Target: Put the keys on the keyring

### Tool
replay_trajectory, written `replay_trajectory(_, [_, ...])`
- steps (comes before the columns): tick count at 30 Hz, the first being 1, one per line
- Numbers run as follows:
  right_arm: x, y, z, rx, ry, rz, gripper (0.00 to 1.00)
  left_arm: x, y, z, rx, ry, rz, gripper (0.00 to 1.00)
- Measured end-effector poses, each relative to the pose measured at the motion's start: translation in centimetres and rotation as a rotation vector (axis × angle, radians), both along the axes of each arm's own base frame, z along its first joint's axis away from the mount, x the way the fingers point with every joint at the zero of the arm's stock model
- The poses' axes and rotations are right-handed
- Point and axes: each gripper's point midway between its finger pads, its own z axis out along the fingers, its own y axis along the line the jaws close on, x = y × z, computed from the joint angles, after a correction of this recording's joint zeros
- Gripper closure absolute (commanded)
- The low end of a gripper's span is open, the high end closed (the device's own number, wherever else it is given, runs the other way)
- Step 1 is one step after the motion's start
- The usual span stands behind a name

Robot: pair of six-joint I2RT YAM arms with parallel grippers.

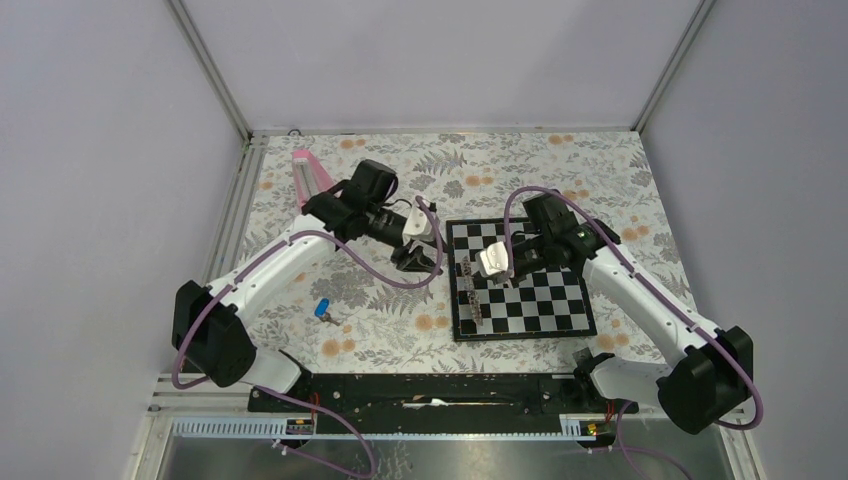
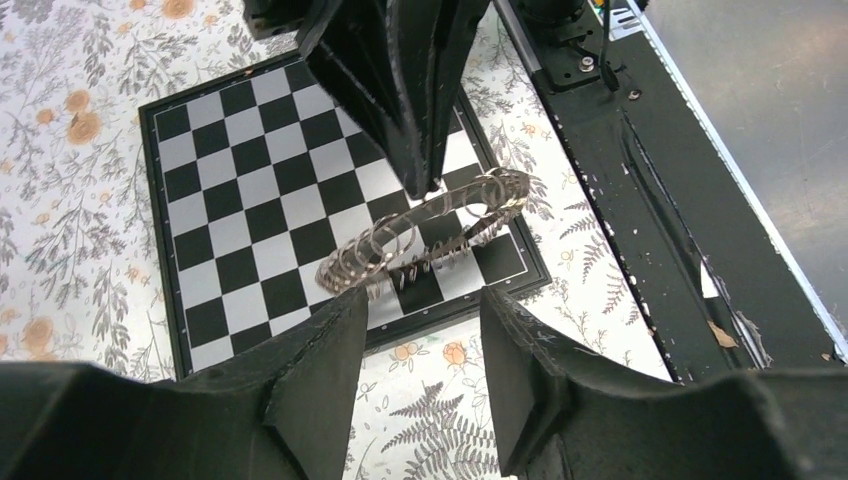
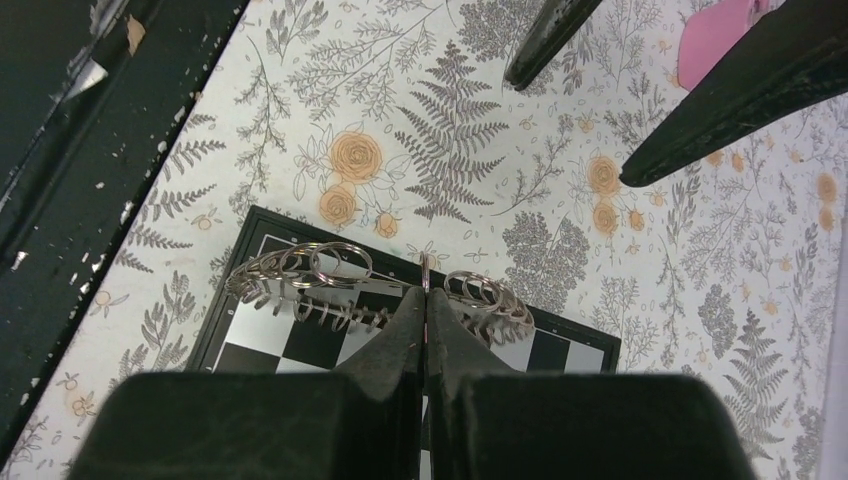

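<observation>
The keyring (image 3: pixel 320 265) is a thin metal ring strung with several small split rings. It stands on edge over the near-left corner of the chessboard (image 1: pixel 540 300), and my right gripper (image 3: pixel 425 295) is shut on its wire. In the left wrist view the keyring (image 2: pixel 430 235) hangs from those dark fingers (image 2: pixel 420 150). My left gripper (image 2: pixel 420 310) is open with nothing between its fingers, hovering just left of the board and short of the ring. One key (image 1: pixel 323 310) with a blue head lies on the floral cloth, left of the board and nearer to me than the left gripper (image 1: pixel 422 264).
A pink object (image 1: pixel 305 165) lies at the far left of the table. The black base rail (image 1: pixel 430 390) runs along the near edge. Enclosure walls stand on the left, right and far sides.
</observation>
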Motion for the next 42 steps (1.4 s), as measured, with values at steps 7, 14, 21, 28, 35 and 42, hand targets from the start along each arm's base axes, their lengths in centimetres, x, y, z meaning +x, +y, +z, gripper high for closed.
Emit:
replay_trajectory(7, [0.4,0.0,-0.1,0.009,-0.034,-0.009,1.00,-1.3,-0.7,-0.2,0.003,-0.002,-0.042,0.53])
replay_trajectory(14, [1.1,0.8,0.7,0.051,0.076,-0.118,1.00,-1.5,-1.3,-1.4,0.004,0.021,-0.032,0.60])
replay_trajectory(21, [1.4,1.5,1.8,0.094,0.193,-0.199,1.00,0.0,-2.0,-1.2,-0.016,0.019,0.038,0.62])
replay_trajectory(28, [1.7,2.1,2.8,0.136,0.278,-0.250,1.00,0.7,-2.5,-1.1,-0.036,0.032,0.073,0.62])
replay_trajectory(35, [2.0,2.4,3.0,0.147,0.329,-0.287,1.00,0.9,-2.7,-0.9,-0.046,0.044,0.084,0.69])
replay_trajectory(42, [2.4,2.3,3.0,0.149,0.342,-0.321,1.00,1.0,-2.9,-1.2,-0.041,0.066,0.089,0.81])
